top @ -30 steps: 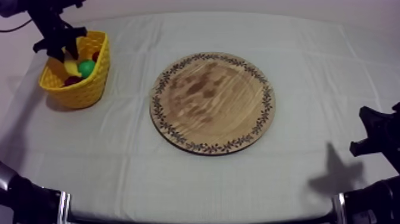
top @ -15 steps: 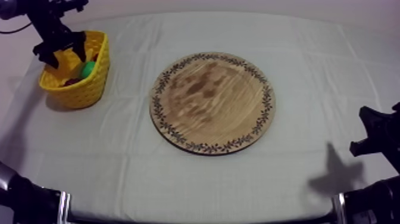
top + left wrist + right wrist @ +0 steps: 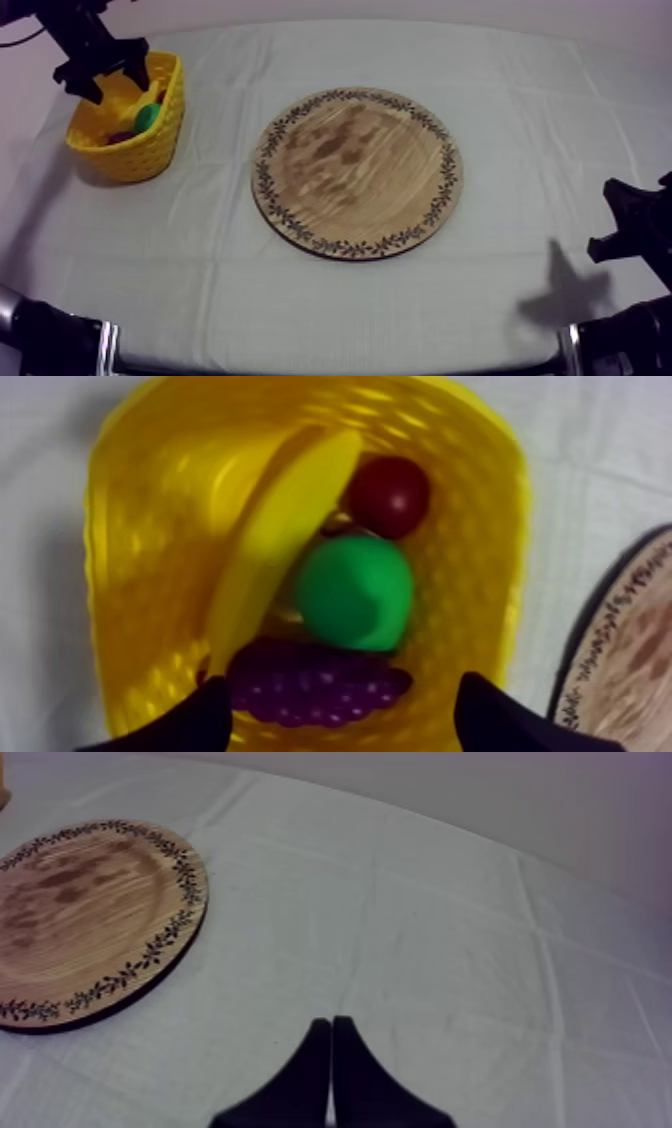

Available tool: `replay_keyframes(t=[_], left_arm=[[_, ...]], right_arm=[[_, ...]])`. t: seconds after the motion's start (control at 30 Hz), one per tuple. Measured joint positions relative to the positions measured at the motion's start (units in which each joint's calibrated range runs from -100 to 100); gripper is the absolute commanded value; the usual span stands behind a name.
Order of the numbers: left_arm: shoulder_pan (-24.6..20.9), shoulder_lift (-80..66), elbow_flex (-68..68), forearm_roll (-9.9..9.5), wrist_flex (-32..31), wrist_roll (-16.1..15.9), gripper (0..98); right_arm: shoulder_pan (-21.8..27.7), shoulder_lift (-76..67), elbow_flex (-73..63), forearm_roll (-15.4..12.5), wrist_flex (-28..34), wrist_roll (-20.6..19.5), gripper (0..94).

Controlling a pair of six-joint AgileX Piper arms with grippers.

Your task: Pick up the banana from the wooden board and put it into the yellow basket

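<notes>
The banana (image 3: pixel 275 536) lies inside the yellow basket (image 3: pixel 150 576), leaning along its wall next to a green pear (image 3: pixel 355 594), a small red fruit (image 3: pixel 390 496) and purple grapes (image 3: pixel 315 686). My left gripper (image 3: pixel 103 78) hovers open over the basket (image 3: pixel 150 150) at the table's far left, its fingers (image 3: pixel 185 721) apart with nothing between them. The round wooden board (image 3: pixel 356 172) sits bare at the table's centre. My right gripper (image 3: pixel 630 225) rests low at the right, and its fingers (image 3: pixel 332 1072) lie together as a narrow wedge.
The board's patterned rim (image 3: pixel 620 646) lies just beside the basket. Grey-white cloth (image 3: pixel 450 952) stretches open to the right of the board (image 3: pixel 90 917).
The left gripper has let go of the banana into the basket and lifted slightly above it with its fingers apart. The right arm has not moved.
</notes>
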Motion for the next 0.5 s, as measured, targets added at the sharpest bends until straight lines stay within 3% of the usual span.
replay_keyframes(t=[0.5], left_arm=[[1.29, -24.33, 18.64, -0.03, -16.53, -0.61, 62.1]], right_arm=[[0.00, 0.00, 0.00, 0.05, -0.11, 0.00, 0.3]])
